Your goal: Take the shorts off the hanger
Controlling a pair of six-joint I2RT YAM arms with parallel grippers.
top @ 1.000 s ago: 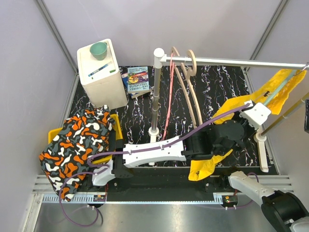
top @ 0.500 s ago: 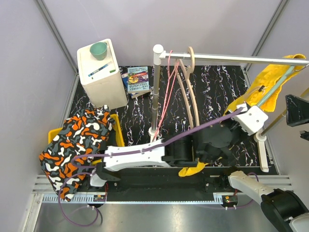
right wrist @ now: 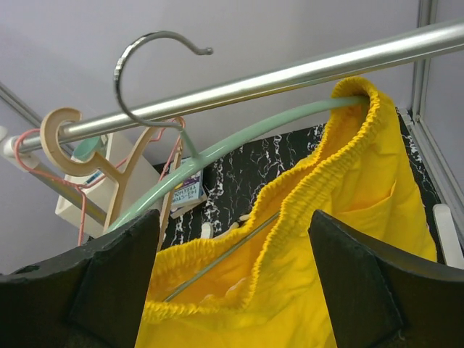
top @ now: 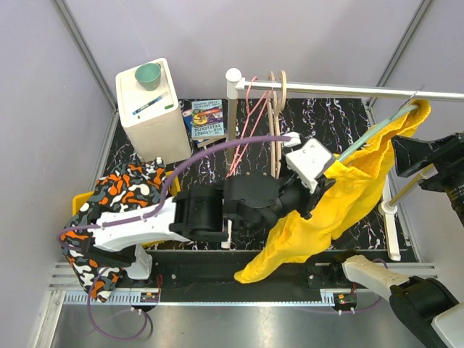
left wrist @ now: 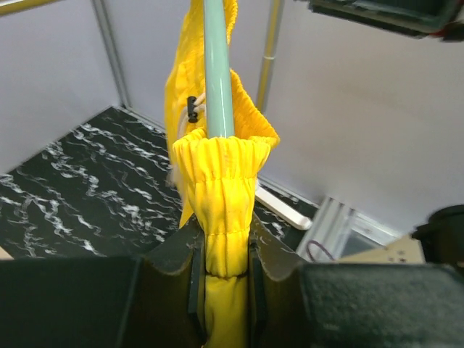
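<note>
Since a moment ago the left arm has swung back toward the middle of the desk (top: 341, 123), dragging the yellow shorts (top: 326, 217) with it. At far left a camouflage-print cloth (top: 109, 210) drapes over a yellow bin (top: 175, 190). Behind it a white box (top: 156, 116) carries a green cup (top: 148, 75), with a book (top: 206, 119) beside it. Wooden hangers (top: 279, 109) hang on the rail (top: 348, 90). The left tool (left wrist: 226, 290) pinches the gathered waistband - fingers pressed on both sides - while the shorts' far end sits on the green hanger (right wrist: 239, 141), its hook at the rail. Rightmost, the right tool (top: 428, 156) has its fingers spread wide, just beside that hanger end.
</note>
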